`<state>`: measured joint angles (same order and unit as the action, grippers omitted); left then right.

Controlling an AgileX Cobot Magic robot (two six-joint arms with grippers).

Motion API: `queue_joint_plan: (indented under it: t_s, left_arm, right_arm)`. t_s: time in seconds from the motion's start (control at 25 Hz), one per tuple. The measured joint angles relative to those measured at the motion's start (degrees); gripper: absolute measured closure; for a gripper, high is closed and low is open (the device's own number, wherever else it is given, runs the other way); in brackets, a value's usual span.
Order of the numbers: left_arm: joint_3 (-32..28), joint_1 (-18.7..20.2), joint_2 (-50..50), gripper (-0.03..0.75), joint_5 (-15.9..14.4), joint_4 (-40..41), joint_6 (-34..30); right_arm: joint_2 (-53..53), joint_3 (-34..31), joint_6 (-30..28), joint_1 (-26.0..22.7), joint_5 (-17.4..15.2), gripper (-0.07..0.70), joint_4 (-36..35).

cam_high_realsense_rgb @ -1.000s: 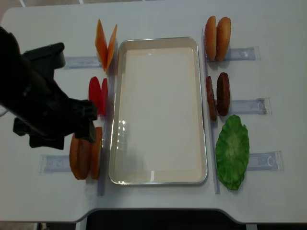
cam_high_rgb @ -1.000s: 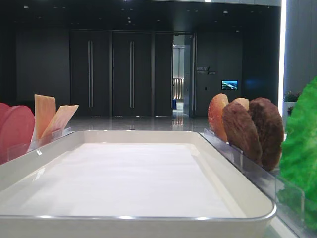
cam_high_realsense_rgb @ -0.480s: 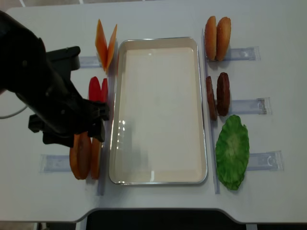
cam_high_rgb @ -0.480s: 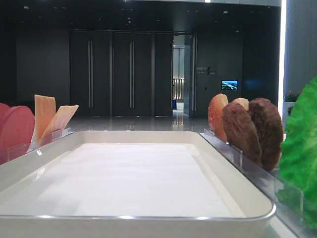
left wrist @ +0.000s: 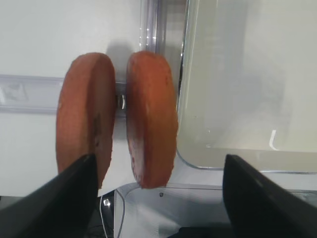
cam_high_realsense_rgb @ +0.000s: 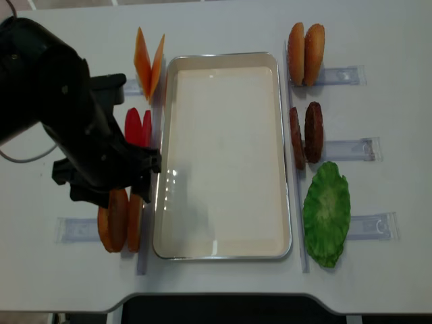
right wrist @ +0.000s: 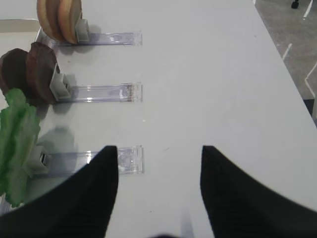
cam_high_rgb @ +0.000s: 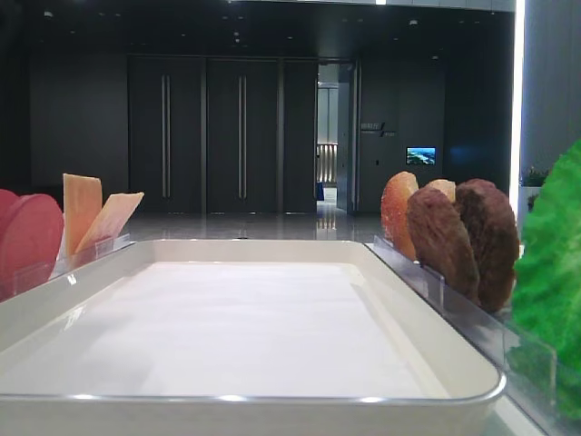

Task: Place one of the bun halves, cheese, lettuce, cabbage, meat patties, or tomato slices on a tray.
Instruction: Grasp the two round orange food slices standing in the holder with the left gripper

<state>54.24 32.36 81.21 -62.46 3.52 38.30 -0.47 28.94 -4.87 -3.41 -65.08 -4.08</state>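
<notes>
Left gripper (left wrist: 156,198): has moved in, jaws wide, holding nothing
Below it: 2 upright golden-brown round bun halves (left wrist: 151,131)
Beside: large empty white rectangular tray (left wrist: 237,74)
Meaning: bun pick-up looks imminent

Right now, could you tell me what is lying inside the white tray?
Nothing: the tray floor shows bare white in the overhead view. Only its left edge, near the left arm, is partly covered.

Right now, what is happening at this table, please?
A two-armed robot is setting out burger parts. The left claw hangs open over two bun halves standing beside the tray, holding nothing. The tray has no food on it. The right claw is open above bare table, near the lettuce. Cheese, tomato slices and meat patties stand in their holders.
</notes>
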Motion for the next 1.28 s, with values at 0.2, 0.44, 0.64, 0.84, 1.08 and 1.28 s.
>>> queue_joint_plan:
  t_s: [0.2,0.44,0.64,0.84,1.08,1.28]
  left_arm:
    - [0.0,0.0,1.7,0.118,1.7,0.1,-0.2]
    - [0.1,0.0,3.3,0.118,2.0,0.2,-0.8]
    - [0.1,0.0,4.3,0.118,2.0,0.2,-0.8]
    - [0.1,0.0,5.7,0.118,2.0,0.2,-1.2]
    - [0.1,0.0,7.1,0.120,2.0,0.2,-1.5]
    - [0.1,0.0,7.1,0.195,1.9,0.2,-1.6]
  right_arm:
    - [0.0,0.0,0.0,0.0,0.0,0.268,0.0]
    - [0.0,0.0,0.0,0.0,0.0,0.268,0.0]
    - [0.0,0.0,0.0,0.0,0.0,0.268,0.0]
    - [0.0,0.0,0.0,0.0,0.0,0.268,0.0]
    - [0.0,0.0,0.0,0.0,0.0,0.268,0.0]
    - [0.0,0.0,0.0,0.0,0.0,0.268,0.0]
